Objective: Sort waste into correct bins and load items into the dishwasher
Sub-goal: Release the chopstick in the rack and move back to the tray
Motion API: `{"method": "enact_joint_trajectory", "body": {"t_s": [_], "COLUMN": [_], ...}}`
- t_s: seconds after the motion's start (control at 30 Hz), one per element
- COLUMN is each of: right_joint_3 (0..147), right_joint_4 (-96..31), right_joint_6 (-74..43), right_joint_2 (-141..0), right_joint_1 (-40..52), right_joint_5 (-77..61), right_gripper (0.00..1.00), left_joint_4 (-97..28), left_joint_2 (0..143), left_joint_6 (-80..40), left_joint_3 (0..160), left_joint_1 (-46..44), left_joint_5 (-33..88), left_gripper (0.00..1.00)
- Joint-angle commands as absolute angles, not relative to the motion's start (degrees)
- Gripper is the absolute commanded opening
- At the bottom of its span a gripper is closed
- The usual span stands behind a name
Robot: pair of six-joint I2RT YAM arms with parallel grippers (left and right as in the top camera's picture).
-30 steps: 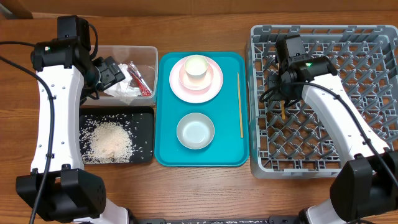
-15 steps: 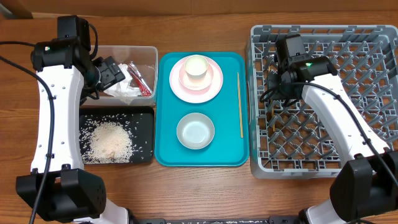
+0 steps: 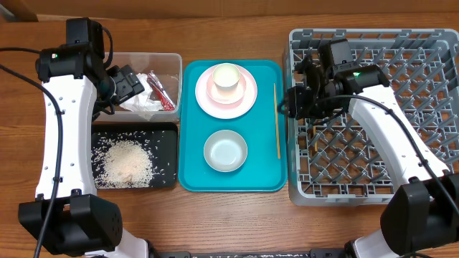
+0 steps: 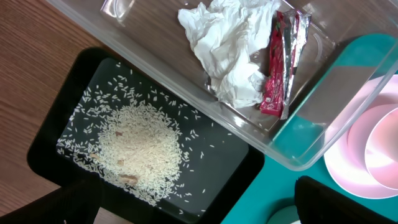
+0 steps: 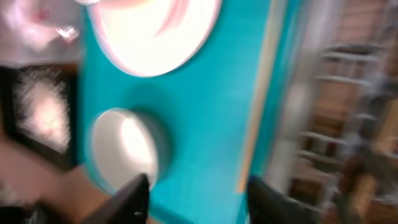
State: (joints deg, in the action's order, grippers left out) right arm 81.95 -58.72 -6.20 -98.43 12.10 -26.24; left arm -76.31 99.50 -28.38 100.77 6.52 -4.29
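- Right gripper [image 5: 199,199] – fingers spread, nothing between them. In the overhead view it sits at the left wall of the dish rack [image 3: 373,165], next to the teal tray [image 3: 258,168]. The wrist view is smeared, so fine detail is unreliable.
- Left gripper [image 4: 204,204] – fingers wide apart and empty, hanging over the clear tub [image 3: 172,61].
- Waste looks sorted: tissue [image 4: 230,43] and red wrapper [image 4: 277,68] are in the tub, rice [image 4: 140,149] is piled in the black tray [image 4: 242,162].
- Dishes are not loaded. The pink plate [image 3: 244,104] with a cup [image 3: 226,75] stacked on it and the grey bowl [image 3: 225,150] are on the teal tray. One chopstick [image 3: 277,120] lies flat along the tray's right rim. A second one is in the dish rack.
- Likely next pick is the chopstick on the tray. Risks:
  - It is thin, flat and close to the rim, so a fingertip could land on the rim and the jaws close on nothing, or flick the stick off the tray.
  - Released lengthwise over the lattice, it could drop through a gap.
  - The wrist could snag the rack wall or pegs and drag the rack.
  - Lifting the plate with the cup on it could slide the stack off.
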Motion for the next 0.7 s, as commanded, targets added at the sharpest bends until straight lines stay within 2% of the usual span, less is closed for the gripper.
{"method": "enact_joint_trajectory", "body": {"t_s": [0.0,0.03,0.13,0.2,0.27,0.33,0.4,0.47,0.67], "right_joint_3": [81.7,81.7,81.7,81.7,81.7,81.7,81.7,81.7,80.8], "right_joint_4": [-58.6,-58.5,-58.5,-58.2,-57.5,-56.7,-56.5,-56.9,-57.2], "right_joint_6": [-6.0,-6.0,-6.1,-7.7,-12.0,-17.4,-24.1,-29.6,-38.5], "right_joint_2": [-98.3,-98.3,-98.3,-98.3,-98.3,-98.3,-98.3,-98.3,-98.4], "right_joint_1": [12.8,13.2,15.1,16.9,19.5,22.5,25.6,28.3,34.0], "right_joint_5": [-39.0,-40.0,-40.1,-38.5,-33.4,-25.1,-15.1,-6.5,9.9], "right_gripper": [0.68,0.72,0.72,0.63,0.59,0.52,0.4,0.34,0.31], "left_joint_4": [-76.3,-76.3,-76.3,-76.3,-76.3,-76.3,-76.3,-76.3,-76.3], "left_joint_2": [99.3,99.3,99.3,99.3,99.3,99.3,99.3,99.3,99.3], "left_joint_6": [-28.3,-28.3,-28.3,-28.3,-28.3,-28.3,-28.3,-28.3,-28.3], "left_joint_3": [102.1,102.1,102.1,102.1,102.1,102.1,102.1,102.1,102.1], "left_joint_1": [6.7,6.7,6.7,6.7,6.7,6.7,6.7,6.7,6.7], "left_joint_5": [-4.5,-4.4,-4.5,-4.5,-4.4,-4.5,-4.4,-4.4,-4.5], "left_gripper": [1.0,1.0,1.0,1.0,1.0,1.0,1.0,1.0,1.0]}}
